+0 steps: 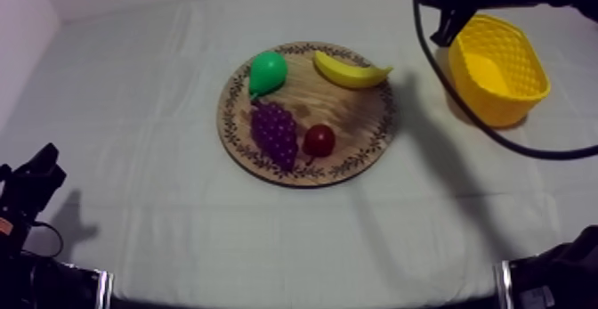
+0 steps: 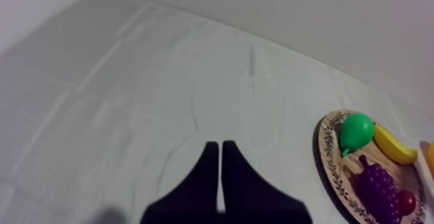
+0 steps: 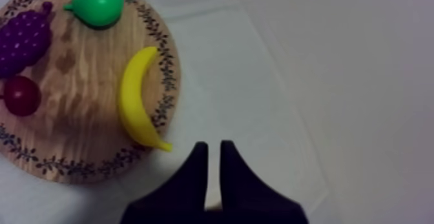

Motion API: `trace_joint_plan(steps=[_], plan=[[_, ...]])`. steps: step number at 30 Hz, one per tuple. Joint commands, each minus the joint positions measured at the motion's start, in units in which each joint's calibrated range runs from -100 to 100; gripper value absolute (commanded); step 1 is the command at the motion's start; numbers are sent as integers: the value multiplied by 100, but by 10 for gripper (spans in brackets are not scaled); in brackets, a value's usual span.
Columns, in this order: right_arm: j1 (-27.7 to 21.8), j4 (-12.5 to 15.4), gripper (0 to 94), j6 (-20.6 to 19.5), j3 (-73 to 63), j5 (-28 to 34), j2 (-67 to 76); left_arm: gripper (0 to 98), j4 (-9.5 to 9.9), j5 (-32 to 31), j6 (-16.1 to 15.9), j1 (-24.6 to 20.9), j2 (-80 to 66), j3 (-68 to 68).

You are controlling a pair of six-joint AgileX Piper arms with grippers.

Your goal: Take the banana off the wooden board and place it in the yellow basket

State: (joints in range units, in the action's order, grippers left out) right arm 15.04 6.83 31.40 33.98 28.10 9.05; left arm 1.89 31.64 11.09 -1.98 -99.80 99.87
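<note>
The yellow banana point(image 1: 350, 72) lies on the far right part of the round wooden board point(image 1: 356, 126), its tip toward the yellow basket point(image 1: 498, 68). My right gripper point(image 1: 442, 36) hangs above the cloth between board and basket, close to the basket's left rim. In the right wrist view its fingers point(image 3: 210, 148) lie together, shut on nothing, just off the board's rim near the banana point(image 3: 137, 97). My left gripper point(image 1: 40, 166) rests low at the left, also shut point(image 2: 219, 146) over bare cloth.
On the board there are also a green pear point(image 1: 267, 70), purple grapes point(image 1: 275, 132) and a small red fruit point(image 1: 319, 140). The basket holds nothing. Bare cloth stretches left of and in front of the board.
</note>
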Motion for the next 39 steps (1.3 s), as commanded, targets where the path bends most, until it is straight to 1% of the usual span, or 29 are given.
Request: trace_joint_plan(steps=[1,8,10,13,14,17,21,28,33,39], plan=[[70,-16,64,-46,90,-4,-65,1,-1,5,2,-1,-3,2],[254,-109,84,-183,413,-42,-149,1,-1,5,2,-1,-3,2],[302,-176,166,-259,475,-63,-158,1,-1,5,2,-1,-3,2],[354,-260,359,-392,527,-92,-163,1,-1,5,2,-1,-3,2],[369,-273,397,-414,538,-97,-164,1,-1,5,2,-1,-3,2],[406,-277,447,-449,562,-88,-161,1,-1,5,2,-1,-3,2],[441,-281,472,-493,561,-58,-159,1,-1,5,2,-1,-3,2],[513,-282,479,-448,549,17,-297,1,-1,5,2,-1,-3,2],[646,-442,477,-530,473,51,-666,1,-1,5,2,-1,-3,2],[764,-629,476,-682,-1,265,-1339,1,-1,5,2,-1,-3,2]])
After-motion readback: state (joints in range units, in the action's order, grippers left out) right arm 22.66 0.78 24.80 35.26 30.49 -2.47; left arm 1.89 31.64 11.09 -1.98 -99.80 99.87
